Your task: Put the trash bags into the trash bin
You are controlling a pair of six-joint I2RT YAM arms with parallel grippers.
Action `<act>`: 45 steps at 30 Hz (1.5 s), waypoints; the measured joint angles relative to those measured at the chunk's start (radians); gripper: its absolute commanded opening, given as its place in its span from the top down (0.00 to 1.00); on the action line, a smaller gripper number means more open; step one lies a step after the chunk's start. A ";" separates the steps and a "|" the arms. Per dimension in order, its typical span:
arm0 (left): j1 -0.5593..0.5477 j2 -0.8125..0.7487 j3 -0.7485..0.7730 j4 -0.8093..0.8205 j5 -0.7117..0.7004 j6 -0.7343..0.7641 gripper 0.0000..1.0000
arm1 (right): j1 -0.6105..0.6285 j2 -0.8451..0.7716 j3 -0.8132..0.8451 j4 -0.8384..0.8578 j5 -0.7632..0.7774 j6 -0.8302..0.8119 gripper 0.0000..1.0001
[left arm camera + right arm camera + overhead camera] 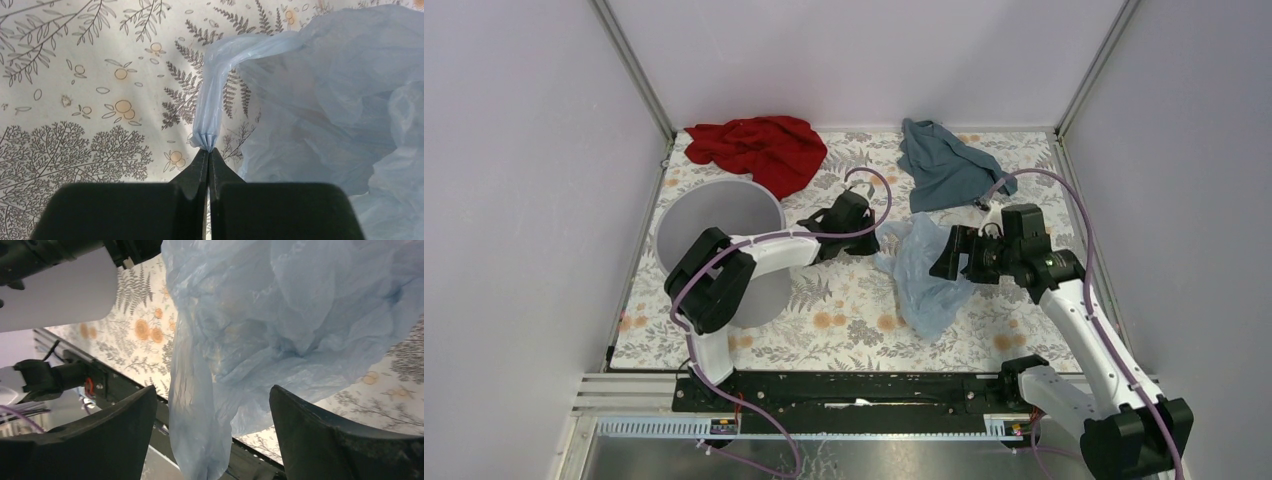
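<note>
With jaws clamped on a twisted corner of the bag (924,272), the left gripper (208,150) is seemingly readying a haul toward the bin (666,228), while the right gripper (212,392) is straddling its bulk on the table (844,322), jaws apart.

No readable text, labels, numbers, signs anywhere

The bin (724,212) stands on the left of the table (844,312). The bag (924,285) lies right of centre, well apart from the bin, between the left gripper (873,246) and the right gripper (941,256). The left cloth (759,150) lies just behind the bin, and the right cloth (939,165) lies behind the bag.
</note>
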 measured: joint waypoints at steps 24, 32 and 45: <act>0.000 -0.227 -0.078 -0.089 0.024 -0.023 1.00 | 0.158 0.039 0.135 -0.030 0.363 0.176 1.00; 0.000 -0.697 -0.083 -0.154 -0.098 -0.030 1.00 | 0.158 0.034 0.381 -0.088 0.813 0.173 1.00; 0.024 -0.386 0.323 -0.402 -0.188 0.118 1.00 | 0.120 0.483 0.534 -0.134 0.841 0.063 1.00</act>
